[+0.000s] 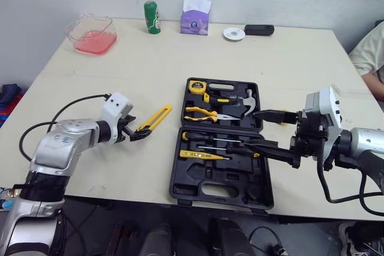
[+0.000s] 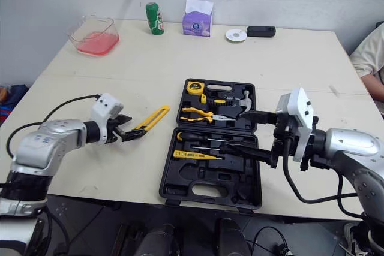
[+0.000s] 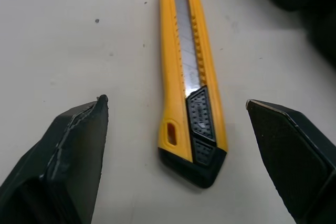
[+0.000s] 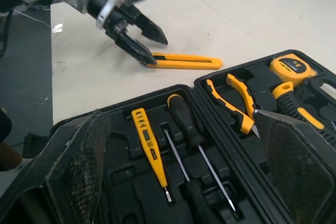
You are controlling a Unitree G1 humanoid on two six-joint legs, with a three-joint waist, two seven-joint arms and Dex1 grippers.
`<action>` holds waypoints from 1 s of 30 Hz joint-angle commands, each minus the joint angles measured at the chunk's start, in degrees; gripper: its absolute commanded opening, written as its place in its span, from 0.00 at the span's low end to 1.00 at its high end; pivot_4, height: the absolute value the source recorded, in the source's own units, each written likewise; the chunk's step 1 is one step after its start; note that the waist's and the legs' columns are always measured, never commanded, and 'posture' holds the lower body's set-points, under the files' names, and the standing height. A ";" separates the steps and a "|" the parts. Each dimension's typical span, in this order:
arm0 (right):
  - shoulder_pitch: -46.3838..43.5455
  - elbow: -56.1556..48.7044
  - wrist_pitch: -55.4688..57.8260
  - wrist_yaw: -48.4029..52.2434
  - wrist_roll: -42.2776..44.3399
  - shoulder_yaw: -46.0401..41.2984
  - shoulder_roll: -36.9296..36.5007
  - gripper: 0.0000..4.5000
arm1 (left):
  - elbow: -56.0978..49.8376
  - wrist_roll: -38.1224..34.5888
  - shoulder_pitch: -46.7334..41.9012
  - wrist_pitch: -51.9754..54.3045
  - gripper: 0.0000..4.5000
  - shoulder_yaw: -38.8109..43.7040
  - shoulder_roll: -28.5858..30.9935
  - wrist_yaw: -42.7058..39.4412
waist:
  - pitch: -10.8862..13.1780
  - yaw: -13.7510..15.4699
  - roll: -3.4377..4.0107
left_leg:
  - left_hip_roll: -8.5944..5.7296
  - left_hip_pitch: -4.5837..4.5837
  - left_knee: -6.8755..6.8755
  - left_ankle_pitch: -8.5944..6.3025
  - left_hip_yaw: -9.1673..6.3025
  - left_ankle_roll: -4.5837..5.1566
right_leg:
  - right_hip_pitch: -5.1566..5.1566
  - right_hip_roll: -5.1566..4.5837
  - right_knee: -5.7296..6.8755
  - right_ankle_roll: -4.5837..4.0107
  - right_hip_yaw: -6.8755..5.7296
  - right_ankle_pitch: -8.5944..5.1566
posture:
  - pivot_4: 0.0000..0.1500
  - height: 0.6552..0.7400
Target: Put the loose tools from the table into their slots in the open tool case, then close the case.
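A yellow utility knife (image 1: 155, 117) lies loose on the table, left of the open black tool case (image 1: 210, 185). My left gripper (image 1: 135, 131) is open, its fingers on either side of the knife's black end (image 3: 202, 148) without touching it. In the case sit a tape measure (image 1: 197, 86), pliers (image 1: 201, 112), a hammer (image 1: 241, 101), screwdrivers (image 1: 210, 139) and a yellow tester pen (image 1: 201, 154). My right gripper (image 1: 255, 130) is open, holds nothing, and hovers over the case's right side near the hinge.
Along the table's far edge stand a pink plastic container (image 1: 93, 35), a green can (image 1: 152, 17), a purple tissue box (image 1: 195, 16), a white disc (image 1: 234, 33) and a small black object (image 1: 258, 29). A person's sleeve (image 1: 371, 52) shows at the right.
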 commanded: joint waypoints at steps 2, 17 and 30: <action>0.22 -2.75 -0.08 -1.70 1.61 -1.24 0.25 1.00 | 1.10 4.15 -1.12 -2.84 0.87 -4.91 0.76 -3.42 | 0.00 0.08 0.00 | -0.01 0.01 0.02 0.01 0.01 0.01 | 0.01 -0.02 -0.01 0.00 0.01 0.00 | 1.00 1.00; 4.03 -4.91 2.11 -2.36 4.88 -4.21 -3.37 1.00 | -8.59 -3.18 -3.26 -7.91 0.35 6.01 10.44 -19.68 | 0.13 -0.15 -0.21 | 0.04 -0.03 0.02 0.07 -0.03 -0.02 | -0.03 -0.01 0.05 0.01 0.01 0.01 | 1.00 1.00; 14.59 -8.50 4.38 0.08 6.58 -9.27 -7.38 1.00 | -19.11 -1.03 -13.97 -7.90 0.35 -16.87 3.85 -33.36 | 0.15 0.94 -0.24 | -0.06 -0.04 0.10 0.09 -0.06 0.15 | 0.13 0.00 -0.16 0.04 0.00 0.02 | 1.00 1.00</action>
